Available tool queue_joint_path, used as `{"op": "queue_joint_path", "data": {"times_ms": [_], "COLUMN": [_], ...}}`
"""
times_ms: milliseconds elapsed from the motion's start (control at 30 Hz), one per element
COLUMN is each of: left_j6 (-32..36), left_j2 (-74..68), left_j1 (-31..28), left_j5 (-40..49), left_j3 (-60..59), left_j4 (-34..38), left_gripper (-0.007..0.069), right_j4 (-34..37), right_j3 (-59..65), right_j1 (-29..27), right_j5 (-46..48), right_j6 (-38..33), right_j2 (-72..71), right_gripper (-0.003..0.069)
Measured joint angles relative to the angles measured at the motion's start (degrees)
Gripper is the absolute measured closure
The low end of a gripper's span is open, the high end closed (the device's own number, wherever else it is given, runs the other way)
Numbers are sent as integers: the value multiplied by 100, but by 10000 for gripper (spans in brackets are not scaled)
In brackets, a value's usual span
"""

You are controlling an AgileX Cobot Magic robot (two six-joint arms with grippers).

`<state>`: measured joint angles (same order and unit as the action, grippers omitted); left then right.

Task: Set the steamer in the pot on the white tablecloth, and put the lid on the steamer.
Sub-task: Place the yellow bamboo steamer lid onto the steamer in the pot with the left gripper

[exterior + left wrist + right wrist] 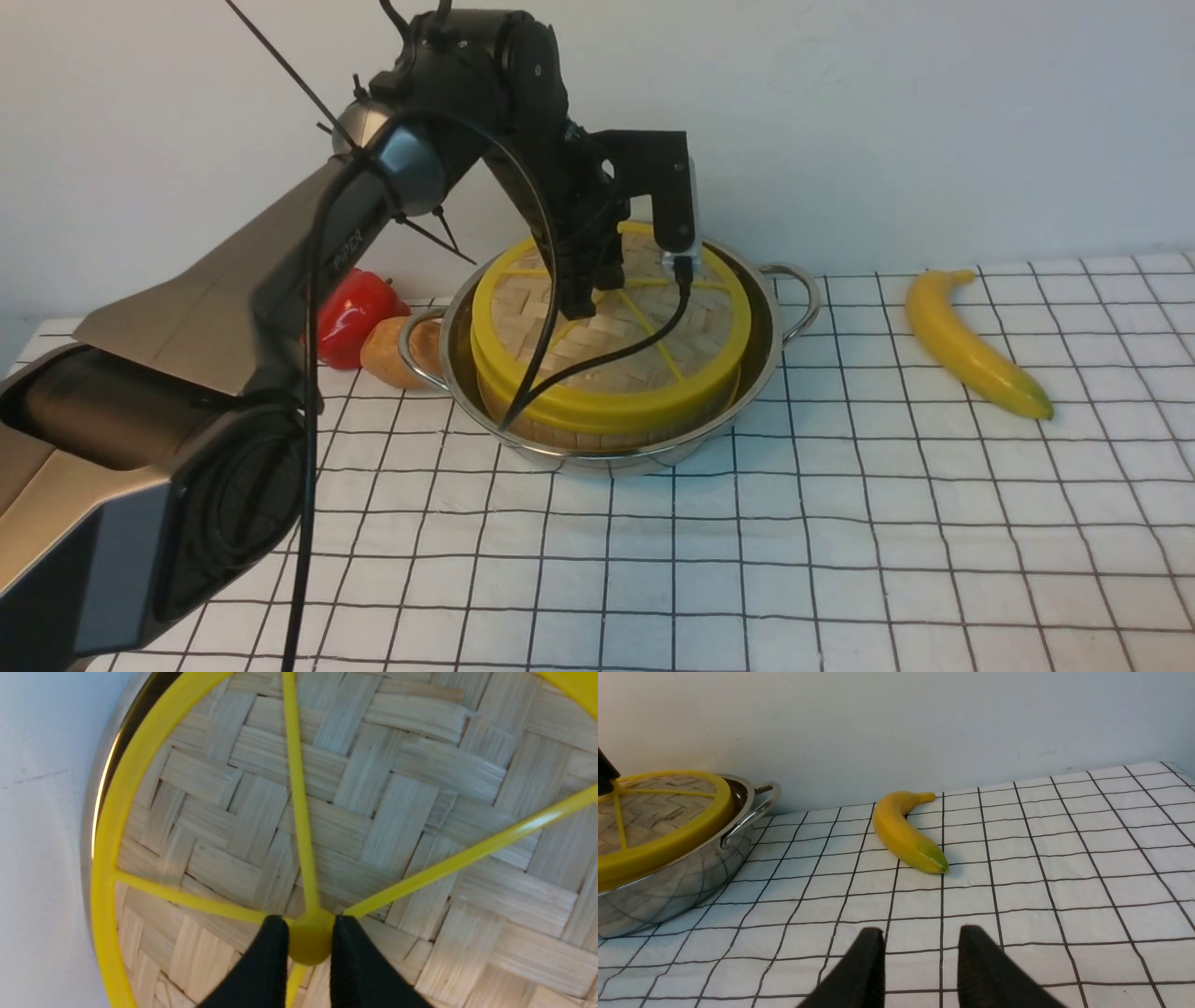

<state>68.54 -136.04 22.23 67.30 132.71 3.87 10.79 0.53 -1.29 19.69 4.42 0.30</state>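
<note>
Right now the left end effector (pixel 306 942) is pinching the yellow hub of the lid (pixel 653 345), its two black fingers (pixel 266 961) pressing in on either side of that knob. The lid is lying directly under it, sitting on top of the steamer (pixel 597 431), and the steamer is sitting inside the pot (pixel 761 369) on the white tablecloth (pixel 840 560). The lid is looking slightly tilted, higher toward the wall. Only a strip of the steamer's wooden wall is showing below the yellow rim; its inside is hidden.

Over on the other side, the right end effector (pixel 920 961) is hanging spread apart above bare cloth, holding nothing, with the banana (pixel 906 833) lying beyond it. Behind the left arm, a red pepper (pixel 359 313) and a brown item (pixel 387 355) are peeking out, partly covered.
</note>
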Motion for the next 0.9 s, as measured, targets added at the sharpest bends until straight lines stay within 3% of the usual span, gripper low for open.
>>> {"op": "queue_joint_path", "data": {"times_ms": [900], "left_j6": [-2], "left_j2": [89], "left_j1": [0], "left_j5": [20], "left_j3": [-45], "left_j4": [-191], "left_gripper": [522], "right_j4": [0], "right_j3": [0], "right_j1": [0], "right_j5": [0], "right_j6": [0], "right_j2": [0], "right_gripper": [417]}}
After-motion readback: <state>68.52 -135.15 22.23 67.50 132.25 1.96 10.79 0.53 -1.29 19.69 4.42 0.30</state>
